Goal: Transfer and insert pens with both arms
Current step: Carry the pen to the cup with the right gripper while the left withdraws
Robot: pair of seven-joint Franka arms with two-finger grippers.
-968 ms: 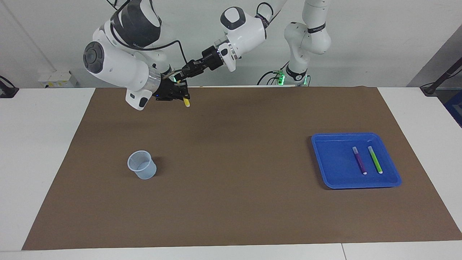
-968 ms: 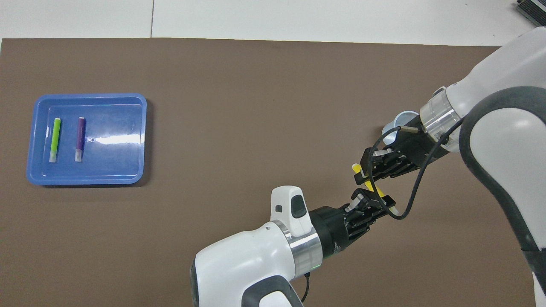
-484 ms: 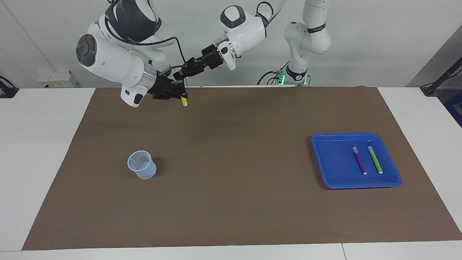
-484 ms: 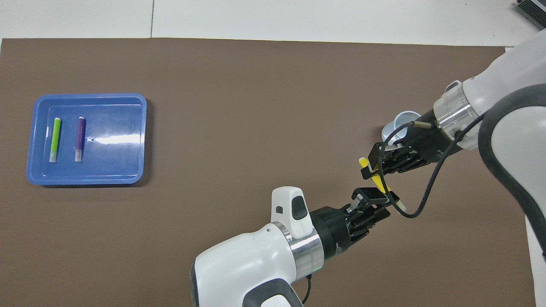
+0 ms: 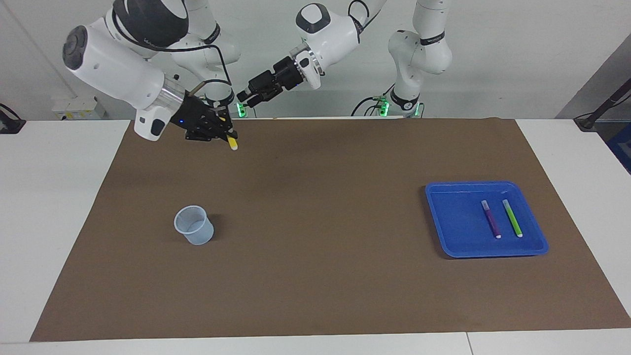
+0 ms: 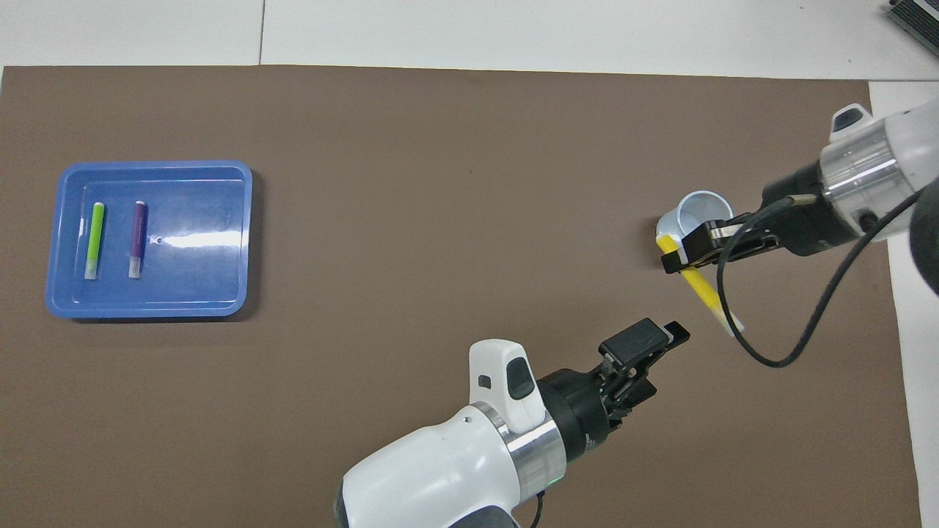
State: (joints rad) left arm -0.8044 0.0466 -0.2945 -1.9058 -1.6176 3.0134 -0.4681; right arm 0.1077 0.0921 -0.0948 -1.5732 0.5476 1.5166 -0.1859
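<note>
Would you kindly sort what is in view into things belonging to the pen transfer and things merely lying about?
Belonging to the job:
yellow pen, held by the right gripper
purple pen and green pen in the blue tray
cup
left gripper, open

Lying about:
brown mat

Right arm (image 5: 118, 74) extended from its base, forearm sloping down toward the table, wrist bent, black cable looped alongside; right gripper (image 5: 224, 135) raised above the mat at the right arm's end, fingertips clamped on the yellow pen (image 5: 231, 143), which slants downward. Left arm (image 5: 325, 29) reaching across toward the right arm's side, wrist angled down; left gripper (image 5: 242, 98) aloft, apart from the right gripper, fingers spread and holding nothing.
</note>
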